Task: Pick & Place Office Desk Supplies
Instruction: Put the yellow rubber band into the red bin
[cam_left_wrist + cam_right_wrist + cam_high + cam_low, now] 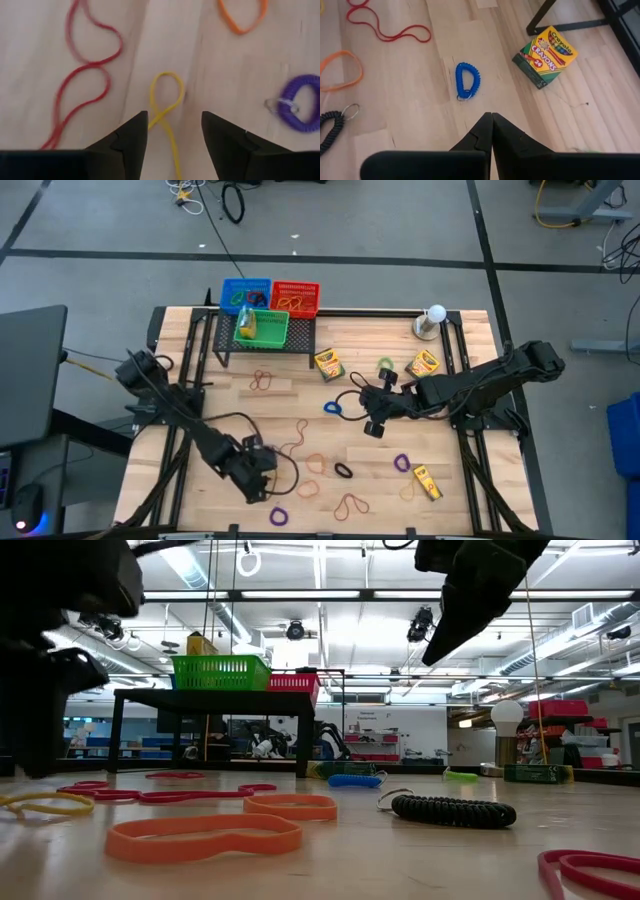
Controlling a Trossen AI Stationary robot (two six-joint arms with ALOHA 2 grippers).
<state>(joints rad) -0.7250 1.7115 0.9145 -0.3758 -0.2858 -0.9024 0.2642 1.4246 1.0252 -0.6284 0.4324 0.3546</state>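
Pale wooden tabletop (330, 370) filling the lower middle of the overhead frame, scattered with thin rubber-band loops and coiled bands. Hovering at lower left of that frame, left gripper (175, 145) with fingers spread apart, straddling a thin yellow rubber-band loop (165, 107) lying flat on the wood between the fingertips, not pinching it. Lying just beside, in the left wrist frame: a long red rubber-band loop (82, 75) at left, an orange loop (241, 17) at upper right, a purple coiled band with a metal ring (300, 102) at right edge.

Reaching in from the right toward the centre of the overhead frame, right gripper (491, 125) with fingers pressed together, holding nothing. Lying on the wood ahead of it in the right wrist frame: a blue coiled band (468, 80) at centre, a yellow-and-green crayon box (547, 55) at upper right, tilted, near a black shelf leg; a black coiled band (332, 127) at lower left edge.

Standing at upper centre of the overhead frame, a low black shelf carrying a green plastic basket (262, 328), with a blue basket (245, 293) and a red basket (295, 297) behind it. Resting elsewhere on the table, more crayon boxes: one toward the right (424, 363), one at lower right (427, 481).

Sitting at upper right, a white ball on a round base (433, 321).
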